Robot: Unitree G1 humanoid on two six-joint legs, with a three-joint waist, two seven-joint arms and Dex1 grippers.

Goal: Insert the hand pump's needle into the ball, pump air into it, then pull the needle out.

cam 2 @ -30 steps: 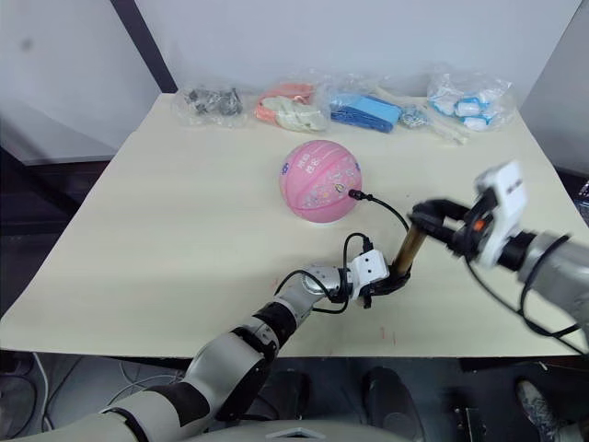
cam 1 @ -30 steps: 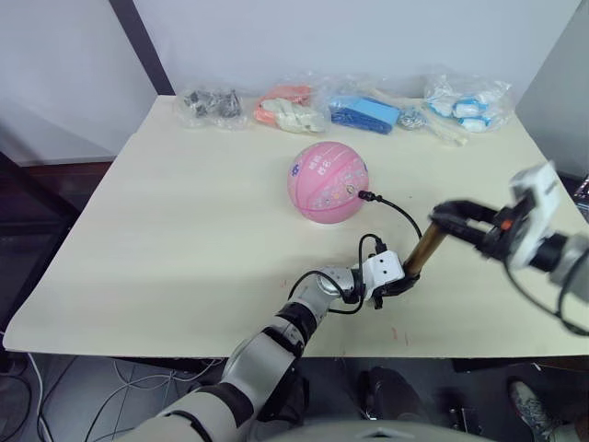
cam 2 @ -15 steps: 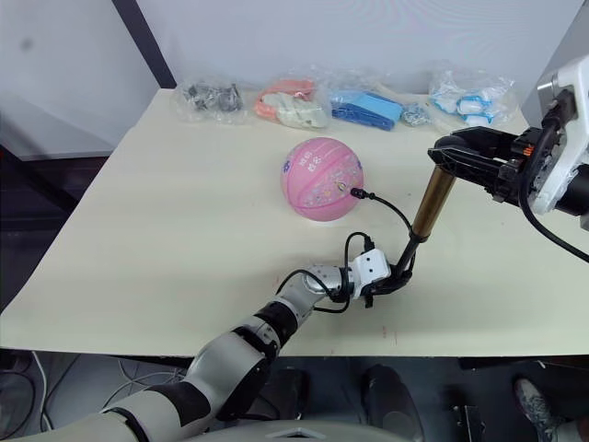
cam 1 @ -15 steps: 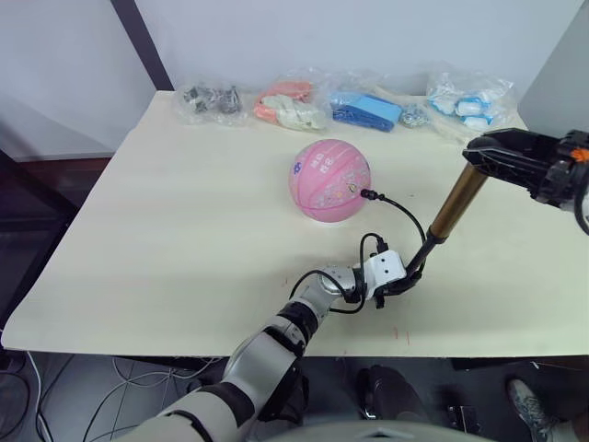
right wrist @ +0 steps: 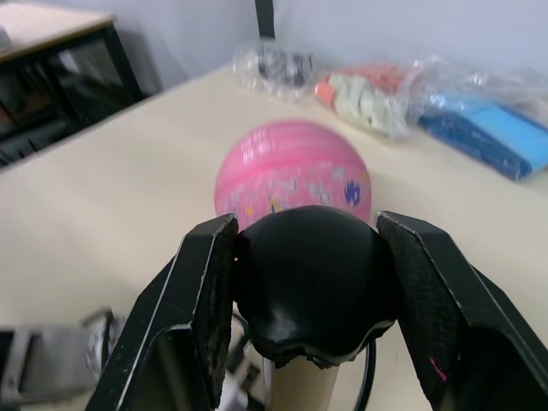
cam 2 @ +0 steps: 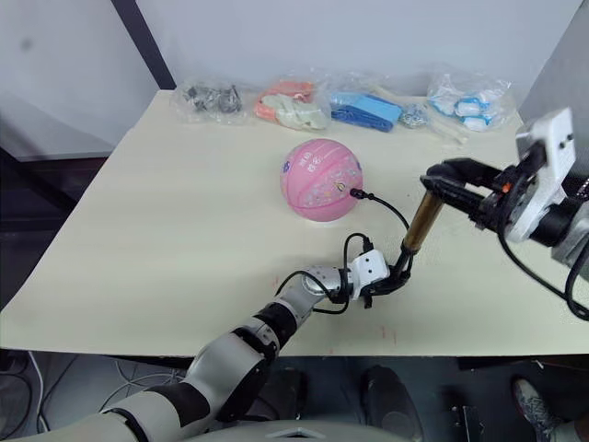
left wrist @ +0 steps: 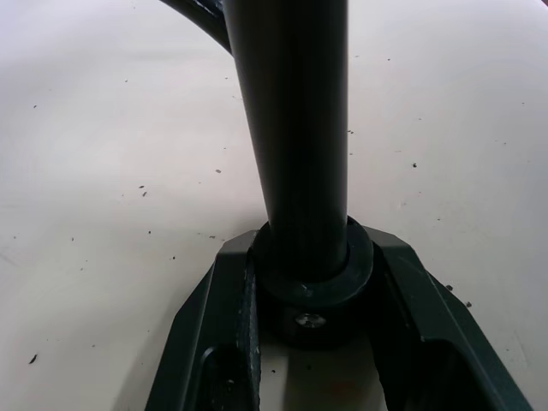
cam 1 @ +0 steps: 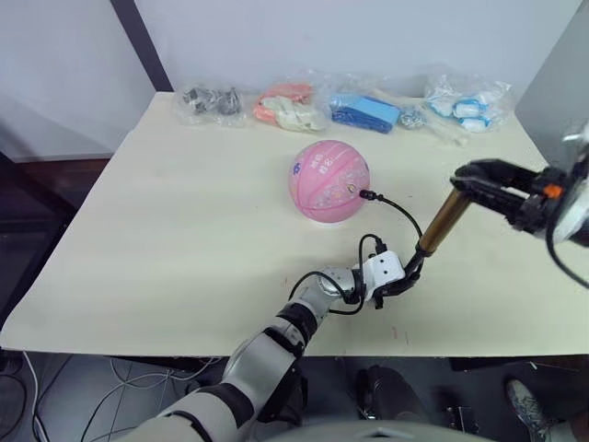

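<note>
While the left tool (cam 1: 398,279) clamps the hand pump (cam 1: 438,225) base on the tabletop (cam 1: 184,221), the right tool (cam 1: 479,177), gripping the handle, has descended since half a second ago; the needle remains in the ball (cam 1: 329,180).

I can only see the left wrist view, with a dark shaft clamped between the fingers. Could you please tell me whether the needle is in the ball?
Observer: It appears so. The small black needle fitting at the end of the thin black hose sits against the side of the pink ribbed ball. The pin itself is too small to see.
Operator: Thank you. Is the right gripper on the pump?
Observer: Yes, the right gripper is shut on the black top end of the slim gold-barrelled hand pump, which tilts with its top toward the robot's right.
Operator: Is anything holding the ball?
Observer: No, it rests free on the cream table. The left gripper is shut on the pump's bottom end, apart from the ball.
</note>
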